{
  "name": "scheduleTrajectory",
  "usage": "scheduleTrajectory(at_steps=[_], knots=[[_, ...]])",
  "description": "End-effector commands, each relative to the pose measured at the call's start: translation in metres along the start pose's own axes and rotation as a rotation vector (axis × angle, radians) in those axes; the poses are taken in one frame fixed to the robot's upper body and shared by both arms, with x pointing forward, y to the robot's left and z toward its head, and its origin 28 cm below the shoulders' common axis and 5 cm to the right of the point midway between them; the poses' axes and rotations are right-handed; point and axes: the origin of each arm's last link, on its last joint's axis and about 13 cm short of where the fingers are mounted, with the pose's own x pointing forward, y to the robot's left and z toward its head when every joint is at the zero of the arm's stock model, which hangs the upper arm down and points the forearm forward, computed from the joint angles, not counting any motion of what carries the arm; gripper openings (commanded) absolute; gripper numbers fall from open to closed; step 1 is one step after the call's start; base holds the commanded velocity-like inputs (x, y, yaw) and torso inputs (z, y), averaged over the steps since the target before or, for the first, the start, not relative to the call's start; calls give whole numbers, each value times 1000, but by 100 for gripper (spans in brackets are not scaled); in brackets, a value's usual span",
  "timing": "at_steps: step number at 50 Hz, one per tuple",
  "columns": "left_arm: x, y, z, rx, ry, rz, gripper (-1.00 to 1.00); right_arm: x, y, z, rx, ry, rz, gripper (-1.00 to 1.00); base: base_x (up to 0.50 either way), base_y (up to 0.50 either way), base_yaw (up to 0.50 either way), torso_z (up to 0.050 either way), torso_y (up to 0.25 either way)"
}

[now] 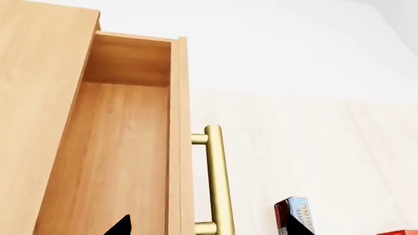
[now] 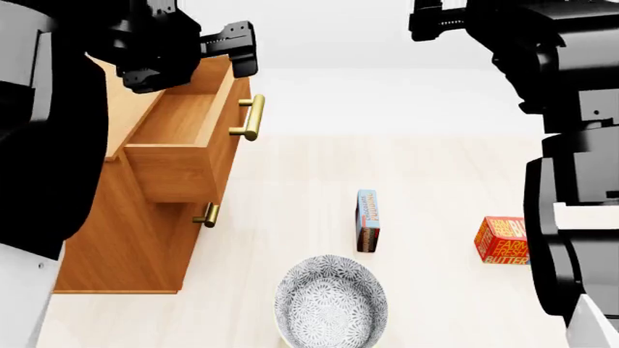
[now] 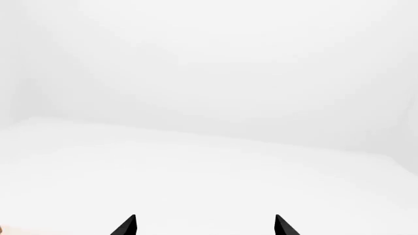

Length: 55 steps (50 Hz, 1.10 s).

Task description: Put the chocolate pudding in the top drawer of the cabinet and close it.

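Standing upright on the pale table (image 2: 435, 167), the chocolate pudding (image 2: 367, 220) is in the open, near the middle of the head view, well apart from the cabinet (image 2: 126, 239) at the left and just beyond the patterned bowl (image 2: 331, 303), whose near rim is cut off by the picture's lower edge. In the left wrist view only the upper part of the pudding box shows at the picture's edge. The top drawer (image 2: 184, 138) is pulled out and nothing shows in the part of its inside that is visible; its far end is hidden in the head view by the left arm. Its brass handle (image 2: 249, 117) juts toward the table's middle, and the lower drawer's small handle (image 2: 207, 214) shows beneath it. A red butter box (image 2: 502, 240) stands near the right arm, partly cut off by that arm's dark body.

The left gripper (image 2: 227, 45) hangs above the far end of the open drawer, holding nothing. In its wrist view two dark fingertips show well apart, one over the drawer's floor and one by the pudding box. The right gripper (image 3: 205, 225) is raised off the table's far right side; its two fingertips (image 3: 127, 226) show well apart with nothing between them, against blank white. In the head view its fingers are hard to make out.
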Motion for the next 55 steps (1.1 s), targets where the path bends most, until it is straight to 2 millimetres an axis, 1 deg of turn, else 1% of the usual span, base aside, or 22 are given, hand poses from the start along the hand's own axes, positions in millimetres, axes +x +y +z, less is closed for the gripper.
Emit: scheduleTrajectory(at_steps=[1, 37, 55], knots=[[10, 0, -8, -24, 28, -5, 100, -1, 0, -2, -4, 6, 3, 100, 0, 0, 0, 0, 0], [34, 4, -27, -42, 84, 5, 100, 0, 1, -5, -9, 16, 10, 100, 0, 0, 0, 0, 0], [42, 4, -35, -45, 110, 3, 100, 1, 2, -9, -12, 23, 10, 100, 0, 0, 0, 0, 0]])
